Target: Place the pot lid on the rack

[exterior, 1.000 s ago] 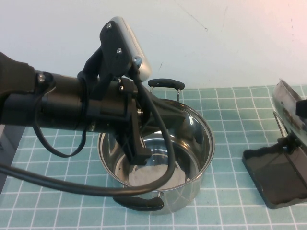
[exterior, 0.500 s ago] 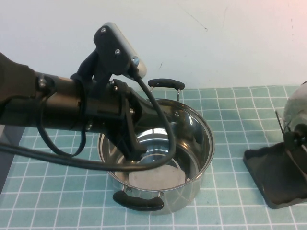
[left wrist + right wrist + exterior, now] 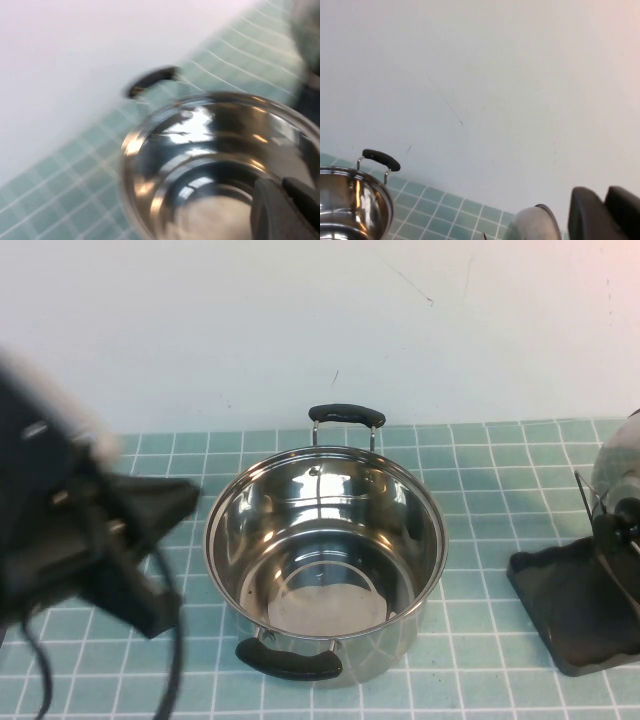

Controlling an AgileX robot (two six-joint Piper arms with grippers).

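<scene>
- Since the earlier frames the left arm has pulled back from above the pot (image 3: pixel 325 560) to the left edge of the high view, so the inside of the pot is now fully open to see; the pot lid (image 3: pixel 618 468) stands at the right edge as it did half a second ago.
- Left gripper (image 3: pixel 292 210): in the left wrist view two dark fingers show at the corner, close together and with nothing seen between them, but the picture is smeared and I cannot tell if they are closed or a little apart.
- In the high view the left arm (image 3: pixel 85 540) is a dark blurred mass with a hanging cable, beside the pot on its left, above the tiled table (image 3: pixel 480 500).
- Right gripper (image 3: pixel 605 212): only two dark finger parts show in the right wrist view, side by side; how far they are open I cannot tell, and I see nothing held.
- The pot lid is at the right edge of the high view, standing on its edge, shiny and domed, leaning among the thin wire dividers of the rack (image 3: pixel 570 610).
- The rack is a dark flat tray on the table, well apart from the pot, on its right.
- The pot is steel, with one black handle (image 3: pixel 347 415) at the far side and one at the near side.
</scene>
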